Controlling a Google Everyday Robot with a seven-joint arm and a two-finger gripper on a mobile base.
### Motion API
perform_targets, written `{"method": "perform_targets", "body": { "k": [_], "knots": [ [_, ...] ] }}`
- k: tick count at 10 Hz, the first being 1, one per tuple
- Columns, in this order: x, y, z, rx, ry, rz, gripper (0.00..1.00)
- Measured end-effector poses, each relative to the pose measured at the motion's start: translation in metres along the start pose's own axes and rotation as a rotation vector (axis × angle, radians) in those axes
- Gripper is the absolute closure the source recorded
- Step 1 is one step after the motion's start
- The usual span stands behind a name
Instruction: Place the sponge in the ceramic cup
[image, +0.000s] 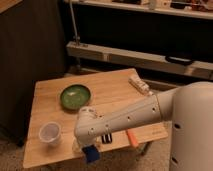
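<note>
The blue sponge (91, 152) sits at the table's front edge, just under the end of my white arm. My gripper (88, 148) is there too, still open at the sponge and mostly hidden by the wrist housing. The ceramic cup (50, 133) stands upright and empty on the front left of the table. It is a short way left of the sponge and apart from it.
A green bowl (76, 96) sits behind the cup at mid table. An orange stick (131, 137) and a black-and-white striped bar (106, 137) lie near the front edge under my arm. A pale packet (140, 86) lies back right. The wooden table (115, 85) is small, with shelving behind.
</note>
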Motion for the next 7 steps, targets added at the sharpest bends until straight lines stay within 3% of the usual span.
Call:
{"method": "perform_targets", "body": {
  "k": [2, 5, 7],
  "knots": [
    [0.0016, -0.0039, 0.003, -0.005, -0.008, -0.011, 0.57],
    [0.0022, -0.0054, 0.0049, -0.01, -0.017, -0.01, 0.58],
    [0.0031, -0.0036, -0.0048, 0.007, 0.018, 0.015, 0.58]
  ]
}}
